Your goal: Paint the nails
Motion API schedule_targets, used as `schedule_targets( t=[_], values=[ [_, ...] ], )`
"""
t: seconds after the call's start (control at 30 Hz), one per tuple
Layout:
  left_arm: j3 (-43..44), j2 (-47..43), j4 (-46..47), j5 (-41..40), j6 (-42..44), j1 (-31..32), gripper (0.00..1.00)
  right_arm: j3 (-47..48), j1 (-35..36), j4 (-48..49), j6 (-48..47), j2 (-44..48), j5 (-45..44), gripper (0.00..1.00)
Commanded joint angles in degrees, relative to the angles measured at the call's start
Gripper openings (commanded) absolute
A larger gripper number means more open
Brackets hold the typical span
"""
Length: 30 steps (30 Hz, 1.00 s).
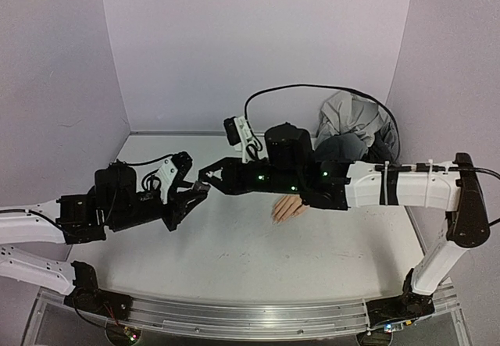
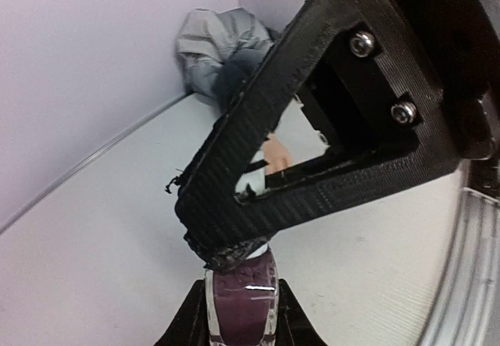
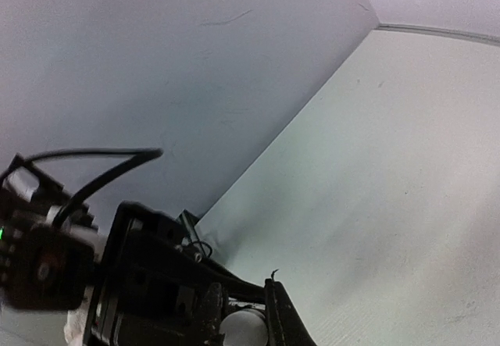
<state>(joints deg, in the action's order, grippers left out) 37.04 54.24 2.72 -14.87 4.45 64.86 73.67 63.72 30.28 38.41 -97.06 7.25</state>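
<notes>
In the overhead view, the left gripper (image 1: 199, 195) is seen left of centre, reached in from the lower left of the frame, and the right gripper (image 1: 205, 176) is met just above it, carried on an arm stretched across from the right edge. In the left wrist view, at the bottom centre of the frame, a small bottle (image 2: 241, 303) of dark maroon liquid is clamped upright between the left jaws, which are closed on its sides. The top of the bottle is covered by the tips of the right jaws; in the right wrist view, at the bottom of the frame, these are shown closed on a white cap (image 3: 244, 324). The mannequin hand (image 1: 289, 208) is laid on the white table (image 1: 234, 276) just right of centre in the overhead view, partly under the right arm and apart from both grippers. Its nails are too small to be made out. A grey cloth (image 1: 351, 119) is bunched in the upper right, against the back wall.
</notes>
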Motion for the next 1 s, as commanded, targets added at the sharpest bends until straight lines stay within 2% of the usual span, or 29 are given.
schedule_targets(
  t=[0.0,0.07,0.13,0.23,0.3,0.47,0.5,0.53,0.57,0.63,0.73,0.8,0.97],
  values=[
    [1.1,-6.1,5.5,34.3,-3.7,-5.3,0.0,-5.3,-0.9,10.0,-17.9,7.0,23.7,0.0],
    [2.3,-6.8,5.7,53.1,-6.4,-8.7,0.0,-8.5,-0.8,14.9,-22.3,9.5,47.5,0.0],
    [4.5,-5.6,5.6,66.0,-8.4,-9.8,0.0,-9.3,-0.7,13.4,-22.2,11.8,45.3,0.0],
    [6.2,-3.4,5.4,66.4,-9.6,-9.9,0.0,-8.5,-0.7,9.4,-23.1,12.7,41.8,0.0],
    [6.2,-2.6,5.3,63.8,-9.0,-9.9,0.0,-8.5,-0.8,8.0,-23.6,13.2,38.6,0.0],
    [6.1,-2.8,5.0,51.3,-8.3,-9.9,0.0,-9.1,-0.8,6.4,-23.2,15.6,29.5,0.0],
    [5.9,-3.0,4.9,48.7,-8.0,-9.9,0.0,-8.8,-0.8,4.9,-22.7,16.3,24.6,0.09],
    [5.9,-3.2,4.7,46.2,-7.4,-9.9,0.0,-8.5,-0.8,3.1,-22.3,16.9,21.6,0.25],
    [5.6,-3.5,4.5,42.9,-6.7,-9.9,0.0,-8.1,-0.8,1.1,-21.6,17.7,17.2,0.38],
    [5.0,-3.8,3.7,35.4,-5.3,-9.9,0.0,-8.3,-0.7,-1.9,-19.4,19.4,8.2,0.58],
    [4.2,-3.5,2.7,21.5,-4.5,-9.8,0.0,-10.2,-0.9,-3.4,-12.4,21.7,-2.8,0.79],
    [3.6,-3.4,2.6,16.6,-2.9,-9.8,0.0,-10.7,-0.8,-3.6,-7.8,21.9,-5.5,0.84],
    [3.6,-2.4,2.6,12.7,-1.9,-9.8,0.0,-5.5,-0.8,-6.8,-1.9,19.1,-5.5,0.86]
  ],
)
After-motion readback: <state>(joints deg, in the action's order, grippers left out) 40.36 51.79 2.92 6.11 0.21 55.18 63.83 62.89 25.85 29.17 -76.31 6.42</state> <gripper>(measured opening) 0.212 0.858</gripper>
